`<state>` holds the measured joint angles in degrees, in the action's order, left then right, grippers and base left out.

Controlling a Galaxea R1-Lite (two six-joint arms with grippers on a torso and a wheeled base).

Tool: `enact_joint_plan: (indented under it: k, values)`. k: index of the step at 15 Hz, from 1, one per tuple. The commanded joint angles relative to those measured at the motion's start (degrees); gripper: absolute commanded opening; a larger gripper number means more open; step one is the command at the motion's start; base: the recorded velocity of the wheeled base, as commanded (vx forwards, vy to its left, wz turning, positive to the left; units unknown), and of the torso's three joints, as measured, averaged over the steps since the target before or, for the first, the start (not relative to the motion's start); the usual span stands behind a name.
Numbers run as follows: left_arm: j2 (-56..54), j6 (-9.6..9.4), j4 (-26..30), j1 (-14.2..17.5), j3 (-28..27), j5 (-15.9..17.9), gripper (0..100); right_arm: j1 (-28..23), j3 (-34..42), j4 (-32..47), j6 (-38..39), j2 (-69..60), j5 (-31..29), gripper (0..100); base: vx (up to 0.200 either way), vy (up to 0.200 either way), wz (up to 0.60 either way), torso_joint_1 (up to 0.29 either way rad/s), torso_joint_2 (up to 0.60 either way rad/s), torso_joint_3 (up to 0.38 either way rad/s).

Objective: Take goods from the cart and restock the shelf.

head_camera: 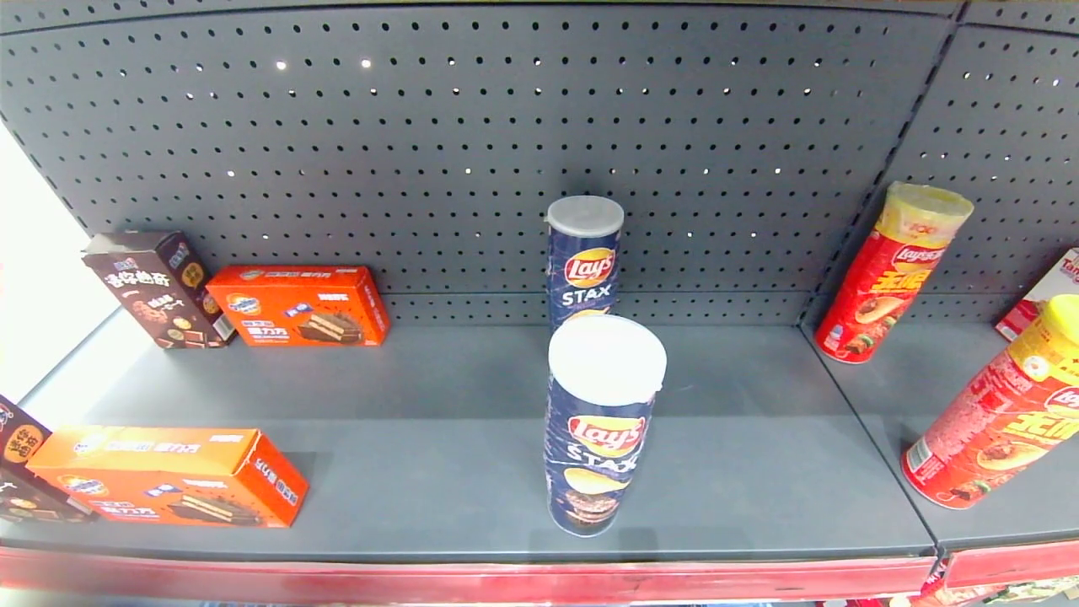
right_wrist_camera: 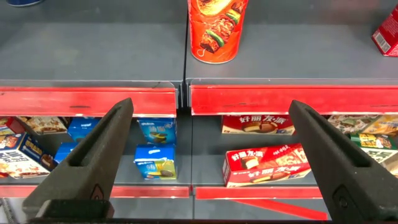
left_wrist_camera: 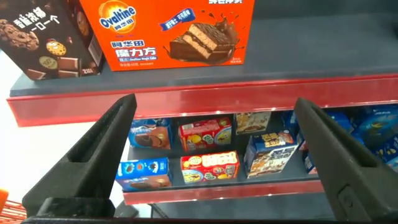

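While front can [head_camera: 600, 430] stands upright before rear can [head_camera: 584, 261] on shelf [head_camera: 405, 396] | L gripper [left_wrist_camera: 214, 102] wide, empty | R gripper [right_wrist_camera: 211, 104] wide, empty

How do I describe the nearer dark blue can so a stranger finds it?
Start at the grey shelf with the perforated back panel. In its middle two dark blue cans stand one behind the other. Take the front can, near the red edge strip: its lid is white; the rear can is grey-lidded.
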<state>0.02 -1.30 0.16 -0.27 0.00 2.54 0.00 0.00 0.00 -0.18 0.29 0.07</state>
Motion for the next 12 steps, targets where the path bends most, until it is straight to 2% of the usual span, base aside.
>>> enact_joint_plan:
  k: [1,12]
  values:
    - [0.0,-0.01,0.0,0.0,0.0,0.2,100,0.0,0.0,0.1,0.0,0.1,0.0,100,0.0,0.0,0.0,0.0,0.0,0.0]
    - [0.0,0.34,0.0,0.1,0.0,-0.1,100,0.0,0.0,0.0,0.0,0.1,0.0,100,0.0,0.0,0.0,0.0,0.0,0.0]
